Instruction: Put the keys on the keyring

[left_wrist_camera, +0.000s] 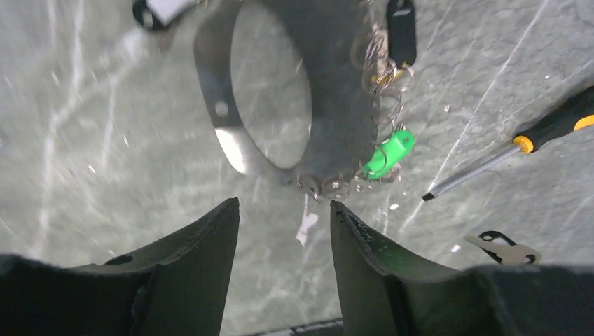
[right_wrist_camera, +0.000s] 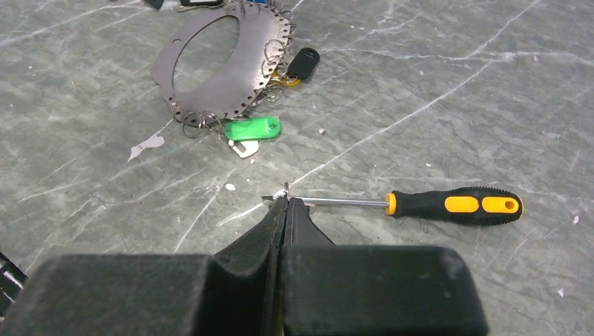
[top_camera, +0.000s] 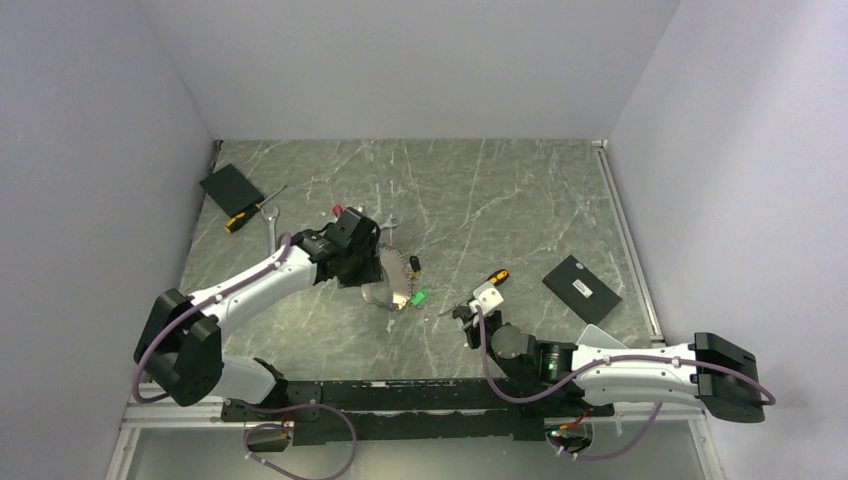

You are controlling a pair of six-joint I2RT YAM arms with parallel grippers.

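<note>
Left gripper (left_wrist_camera: 284, 204) hung with jaws spread just short of the keyring (left_wrist_camera: 217, 119). The keyring lay flat mid-table, with green key (left_wrist_camera: 389, 154) and black key (left_wrist_camera: 401, 28) at its rim. Right gripper (right_wrist_camera: 287, 201) was pressed together, pinching a small silver ring (right_wrist_camera: 287, 187) right beside the screwdriver (right_wrist_camera: 448, 204) shaft, apart from the keyring.

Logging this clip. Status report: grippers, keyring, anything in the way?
Left gripper open, short of keyring. Right gripper shut on small metal ring. Screwdriver lies just beyond its fingertips.
</note>
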